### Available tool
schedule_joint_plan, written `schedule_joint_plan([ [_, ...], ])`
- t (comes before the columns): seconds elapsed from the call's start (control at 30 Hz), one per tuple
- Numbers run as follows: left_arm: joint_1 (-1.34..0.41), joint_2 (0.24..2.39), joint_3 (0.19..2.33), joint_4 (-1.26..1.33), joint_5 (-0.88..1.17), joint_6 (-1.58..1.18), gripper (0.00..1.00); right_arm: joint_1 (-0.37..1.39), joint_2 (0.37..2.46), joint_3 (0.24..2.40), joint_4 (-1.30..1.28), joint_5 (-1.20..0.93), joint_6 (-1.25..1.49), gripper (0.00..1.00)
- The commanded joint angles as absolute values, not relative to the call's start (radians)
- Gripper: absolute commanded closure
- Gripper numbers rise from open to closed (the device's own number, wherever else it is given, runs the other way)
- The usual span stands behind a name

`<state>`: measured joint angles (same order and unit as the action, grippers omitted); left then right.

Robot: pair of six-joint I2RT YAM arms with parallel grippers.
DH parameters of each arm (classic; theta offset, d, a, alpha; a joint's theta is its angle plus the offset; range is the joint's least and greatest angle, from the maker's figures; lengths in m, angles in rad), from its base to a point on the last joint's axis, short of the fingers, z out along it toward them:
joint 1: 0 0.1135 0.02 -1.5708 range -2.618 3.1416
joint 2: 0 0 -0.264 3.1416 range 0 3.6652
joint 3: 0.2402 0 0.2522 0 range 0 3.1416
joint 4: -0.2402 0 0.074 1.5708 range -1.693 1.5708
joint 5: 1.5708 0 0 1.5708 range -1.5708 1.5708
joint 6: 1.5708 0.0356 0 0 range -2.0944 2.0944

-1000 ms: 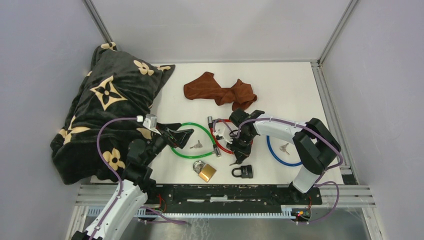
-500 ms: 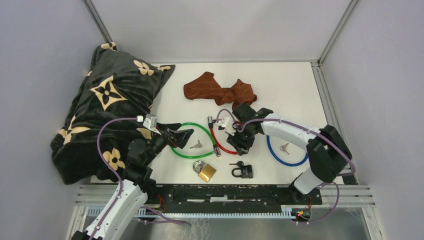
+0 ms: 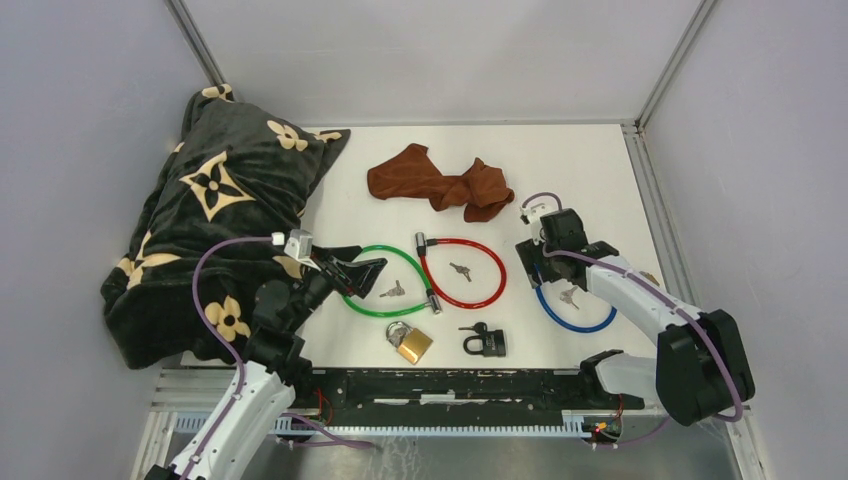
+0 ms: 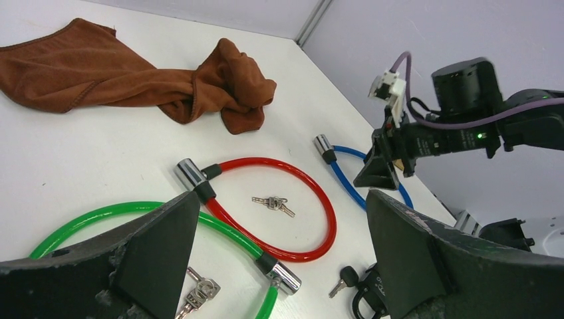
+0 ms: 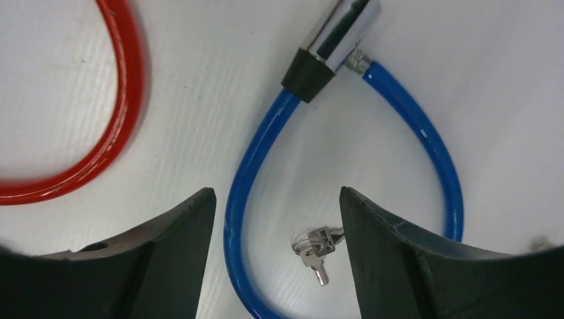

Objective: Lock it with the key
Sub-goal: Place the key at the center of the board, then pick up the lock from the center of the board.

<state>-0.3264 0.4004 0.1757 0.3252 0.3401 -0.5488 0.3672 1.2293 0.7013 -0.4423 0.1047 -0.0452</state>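
While the left gripper is hanging released by the green lock, the right gripper is hovering open and empty above the blue lock.

The left arm has a glossy white shell on its lower link and matte black joint housings above it. A thin purple cable runs along it to a small white plug block. The left gripper carries two black wedge-shaped fingers with scuffed, grainy faces. The right arm looks alike, with a white link, bulky black motor housings, its own purple lead and a tiny green light at the wrist. The right gripper has the same black tapered fingers.
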Motion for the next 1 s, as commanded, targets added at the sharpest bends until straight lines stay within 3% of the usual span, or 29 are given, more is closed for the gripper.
schedule_joint_plan([
  [0.0, -0.320, 0.388, 0.178, 0.373, 0.342, -0.574, 0.00, 0.333, 1.258, 0.662, -0.344, 0.084, 0.034, 0.27],
  [0.33, -0.320, 0.389, 0.176, 0.374, 0.340, -0.572, 0.00, 0.327, 1.303, 0.615, -0.293, -0.020, 0.057, 0.31],
  [0.67, -0.321, 0.364, 0.175, 0.379, 0.345, -0.555, 0.00, 0.204, 1.201, 0.715, -0.327, 0.076, 0.010, 0.28],
  [0.8, -0.321, 0.375, 0.179, 0.373, 0.353, -0.561, 0.00, 0.012, 1.098, 0.656, -0.226, 0.104, 0.044, 0.21],
  [0.97, -0.322, 0.380, 0.181, 0.372, 0.361, -0.566, 0.00, -0.214, 1.010, 0.566, -0.137, 0.299, 0.174, 0.02],
])
